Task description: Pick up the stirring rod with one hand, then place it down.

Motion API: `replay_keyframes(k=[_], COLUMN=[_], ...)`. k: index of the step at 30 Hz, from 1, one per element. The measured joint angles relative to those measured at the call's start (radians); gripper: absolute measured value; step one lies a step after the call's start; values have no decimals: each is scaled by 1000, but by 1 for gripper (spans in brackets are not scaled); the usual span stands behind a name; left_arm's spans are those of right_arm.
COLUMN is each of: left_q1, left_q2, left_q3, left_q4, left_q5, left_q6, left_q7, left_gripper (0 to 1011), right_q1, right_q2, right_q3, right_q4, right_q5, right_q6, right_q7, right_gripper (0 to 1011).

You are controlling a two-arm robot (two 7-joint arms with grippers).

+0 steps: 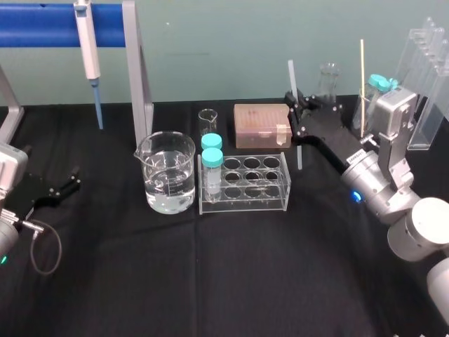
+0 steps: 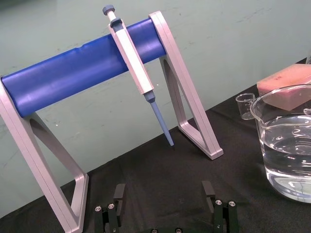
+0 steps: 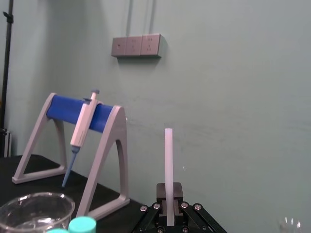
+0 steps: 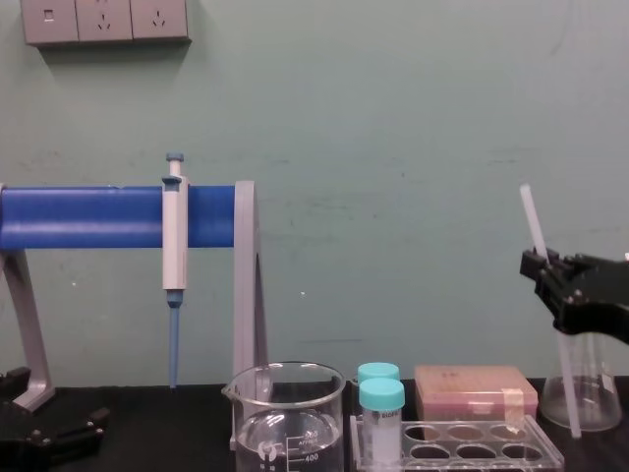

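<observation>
Table [image 1: 231, 267]: bare cloth before rack [image 1: 244, 184], good landing spot.
Right gripper [image 1: 298, 116]: clamped on rod [image 1: 292, 78], aloft beside box [image 1: 262, 125]; lower slowly, lay flat, then release.
Left gripper [image 1: 72, 179]: parked far left, fingers spread.
Rod: near upright, right of rack.

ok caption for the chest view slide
Right end effector grips the near-upright rod; left end effector parked open at lower left.
</observation>
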Motion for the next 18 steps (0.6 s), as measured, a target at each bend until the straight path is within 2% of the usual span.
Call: replay_keyframes(k=[6, 18], left_q1=[0, 0], left_q2=[0, 0], left_q3=[0, 0], left_q4=[0, 0], left_q5=[0, 0], left_q6=[0, 0], left_q7=[0, 0], left_gripper=[1000, 1000], right_q1=[-23, -24], right_q2=[-14, -24], right_q3=[13, 25], right_q4=[-11, -12], right_q5=[-22, -39], right_q6=[13, 17], right_q7=[-20, -31], right_gripper=[75, 75])
